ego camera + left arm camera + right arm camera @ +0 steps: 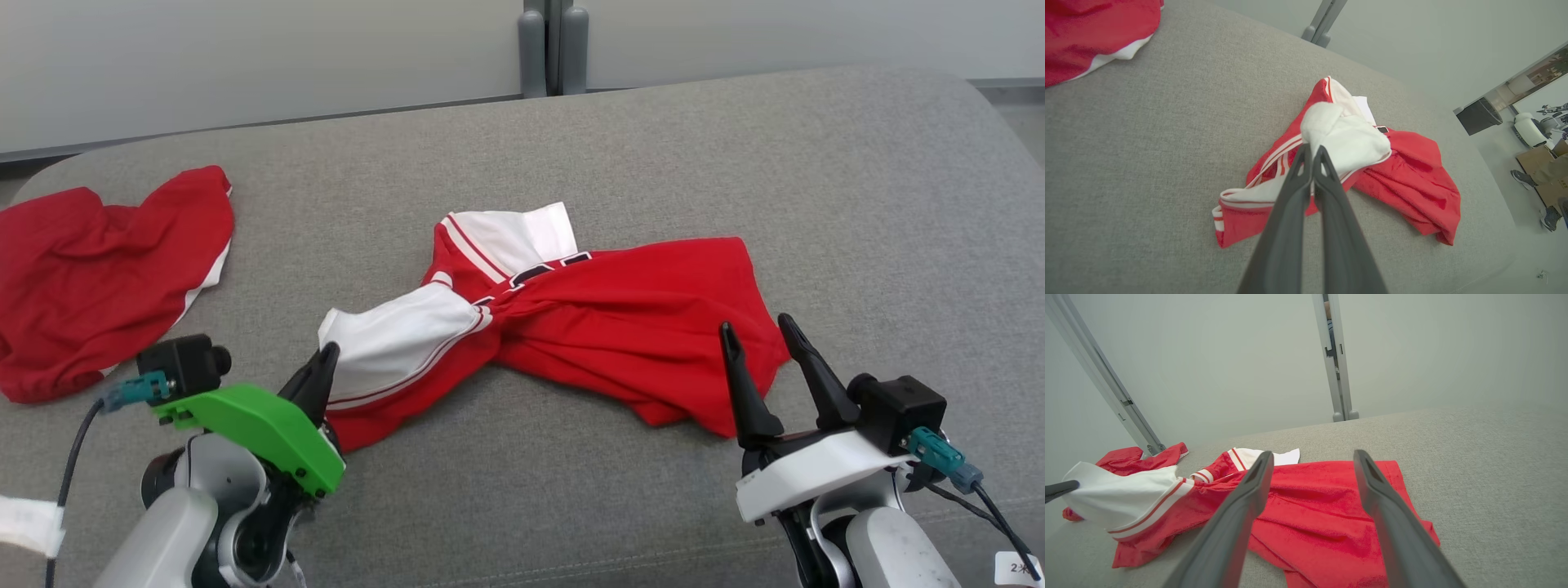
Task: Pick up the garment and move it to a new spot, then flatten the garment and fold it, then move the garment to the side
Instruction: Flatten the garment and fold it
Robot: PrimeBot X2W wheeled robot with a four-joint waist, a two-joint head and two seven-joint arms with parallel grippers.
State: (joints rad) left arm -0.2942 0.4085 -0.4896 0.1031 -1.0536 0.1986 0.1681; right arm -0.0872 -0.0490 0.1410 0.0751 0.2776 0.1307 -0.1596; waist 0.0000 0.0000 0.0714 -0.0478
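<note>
A red garment [620, 327] with white striped sleeves lies crumpled and twisted in the middle of the grey cushion. My left gripper [326, 353] is shut on the tip of its white sleeve [392, 343] and holds that sleeve slightly lifted. In the left wrist view the closed fingers [1312, 153] pinch the white sleeve [1345, 134]. The right gripper [755, 331] stands open just over the garment's near right hem, nothing between its fingers. From the right wrist, the garment [1323, 506] spreads under the open gripper [1312, 455].
A second red garment [90, 278] with white trim lies bunched at the cushion's far left. The grey cushion [735, 163] ends at a pale wall behind, with a grey post [553, 49]. A person's shoes [1521, 177] show on the floor beyond.
</note>
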